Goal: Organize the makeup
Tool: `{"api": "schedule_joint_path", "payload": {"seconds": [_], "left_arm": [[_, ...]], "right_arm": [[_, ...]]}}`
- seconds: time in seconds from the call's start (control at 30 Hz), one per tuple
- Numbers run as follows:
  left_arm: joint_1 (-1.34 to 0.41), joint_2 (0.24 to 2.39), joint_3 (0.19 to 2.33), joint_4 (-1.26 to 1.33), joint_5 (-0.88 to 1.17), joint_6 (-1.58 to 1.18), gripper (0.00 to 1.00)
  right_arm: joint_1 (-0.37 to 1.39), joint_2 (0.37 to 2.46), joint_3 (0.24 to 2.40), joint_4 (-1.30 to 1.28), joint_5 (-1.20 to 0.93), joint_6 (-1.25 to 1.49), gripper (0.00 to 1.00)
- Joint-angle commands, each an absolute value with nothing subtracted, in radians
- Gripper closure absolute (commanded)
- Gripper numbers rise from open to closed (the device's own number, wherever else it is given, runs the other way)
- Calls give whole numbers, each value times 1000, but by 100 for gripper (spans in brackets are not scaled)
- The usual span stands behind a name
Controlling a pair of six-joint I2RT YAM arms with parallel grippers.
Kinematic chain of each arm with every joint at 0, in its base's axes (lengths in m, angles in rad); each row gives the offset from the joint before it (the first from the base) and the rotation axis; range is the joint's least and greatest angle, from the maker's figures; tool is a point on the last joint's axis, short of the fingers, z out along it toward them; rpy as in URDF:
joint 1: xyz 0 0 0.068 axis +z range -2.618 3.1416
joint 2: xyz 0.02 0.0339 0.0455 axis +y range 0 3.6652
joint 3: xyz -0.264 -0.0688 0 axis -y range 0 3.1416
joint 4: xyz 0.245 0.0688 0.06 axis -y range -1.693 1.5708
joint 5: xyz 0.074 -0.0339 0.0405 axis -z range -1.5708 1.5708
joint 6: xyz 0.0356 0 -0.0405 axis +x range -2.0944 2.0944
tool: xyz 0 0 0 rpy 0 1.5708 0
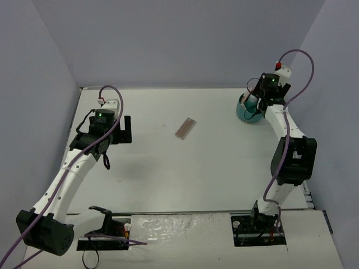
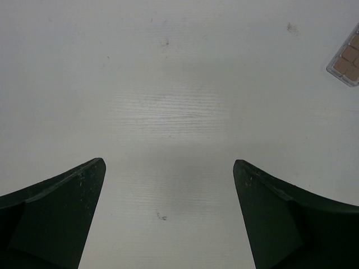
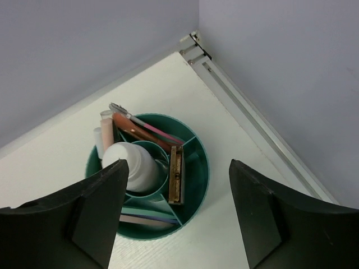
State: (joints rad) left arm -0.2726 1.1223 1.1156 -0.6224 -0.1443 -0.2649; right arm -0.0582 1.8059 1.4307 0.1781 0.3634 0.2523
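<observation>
A flat brown-pink palette (image 1: pixel 185 128) lies on the white table near the middle; its corner shows in the left wrist view (image 2: pixel 348 59). A second palette (image 3: pixel 176 175) stands on edge in the teal round tub (image 3: pixel 197 162), (image 1: pixel 249 112) at the far right. The tub also holds a white bottle (image 3: pixel 133 165) in its centre cup, pink and orange sticks (image 3: pixel 137 128), and lilac and mint applicators (image 3: pixel 143 215). My right gripper (image 3: pixel 176 216) is open and empty right above the tub. My left gripper (image 2: pixel 168 210) is open and empty over bare table, left of the loose palette.
The tub stands close to the back right corner, with the grey walls (image 3: pixel 269 67) and a metal rail (image 3: pixel 247 117) beside it. Black mounts (image 1: pixel 120 130) sit along the front edge of the table.
</observation>
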Motion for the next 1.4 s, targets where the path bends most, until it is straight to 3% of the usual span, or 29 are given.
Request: {"api": "schedule_joint_path", "payload": {"seconds": [0.0, 0.13, 0.3, 0.6, 1.0, 1.37], "left_arm": [[-264, 1138, 1128, -560, -57, -258, 3], [-268, 1168, 1137, -530, 18, -273, 3], [-321, 1270, 1195, -517, 116, -314, 3], [-523, 1620, 1517, -517, 75, -280, 3], [-604, 2068, 1879, -554, 66, -228, 3], [-609, 2281, 2054, -603, 96, -210, 3]], "right_arm": [[-59, 1568, 1410, 165, 344, 233, 17], [-65, 1440, 1340, 95, 282, 252, 0], [-67, 1237, 1217, 69, 164, 295, 0], [-69, 997, 1016, 71, -63, 364, 0], [-41, 909, 917, 93, -128, 399, 0], [-25, 890, 886, 91, -139, 378, 0]]}}
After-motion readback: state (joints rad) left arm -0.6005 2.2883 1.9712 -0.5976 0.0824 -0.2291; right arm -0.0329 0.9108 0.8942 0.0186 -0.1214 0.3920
